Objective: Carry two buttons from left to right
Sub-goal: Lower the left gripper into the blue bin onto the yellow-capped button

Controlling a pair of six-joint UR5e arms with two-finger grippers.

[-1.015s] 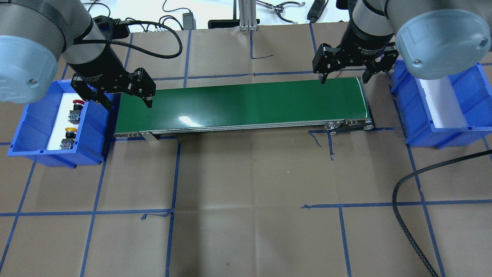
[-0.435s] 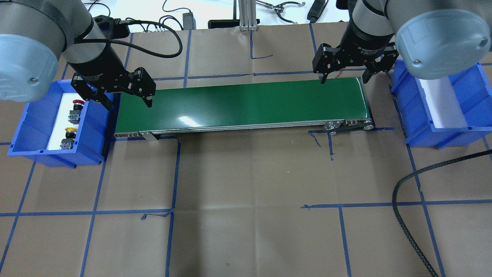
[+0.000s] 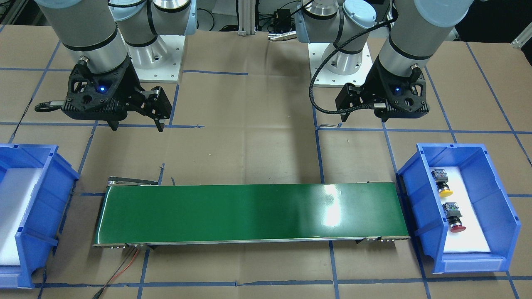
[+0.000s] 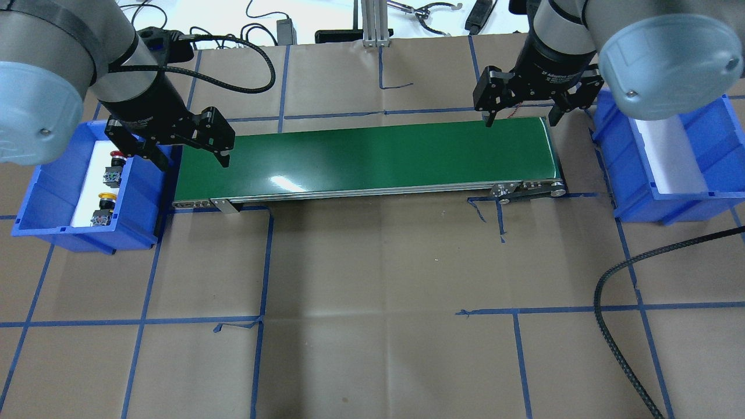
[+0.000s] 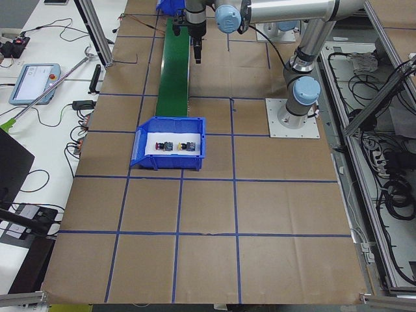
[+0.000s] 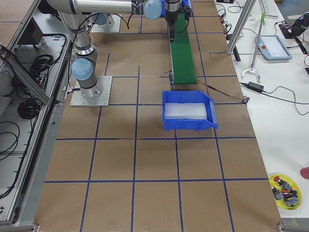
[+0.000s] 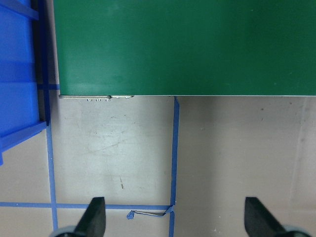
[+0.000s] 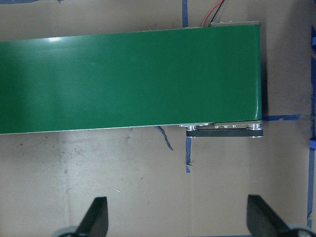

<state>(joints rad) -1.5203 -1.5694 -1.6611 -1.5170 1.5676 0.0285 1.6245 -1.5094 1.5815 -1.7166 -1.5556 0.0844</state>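
Observation:
The red-capped button (image 4: 117,156) and the yellow-capped button (image 4: 106,198) lie on white foam in the left blue bin (image 4: 58,235). They also show in the front view, the red button (image 3: 454,219) and the yellow button (image 3: 442,182). My left gripper (image 4: 194,158) is open and empty. It hovers over the brown paper beside the green conveyor belt (image 4: 366,154), just right of the buttons. My right gripper (image 4: 520,120) is open and empty above the brown paper beside the belt's right end. Both wrist views show spread fingertips with nothing between them.
The right blue bin (image 4: 722,139) holds only white foam. A black cable (image 4: 605,291) curls over the brown paper at the front right. A yellow dish of spare parts (image 6: 285,191) sits on a side table.
My left gripper has shifted slightly left, toward the left bin. The right arm and both buttons have not moved.

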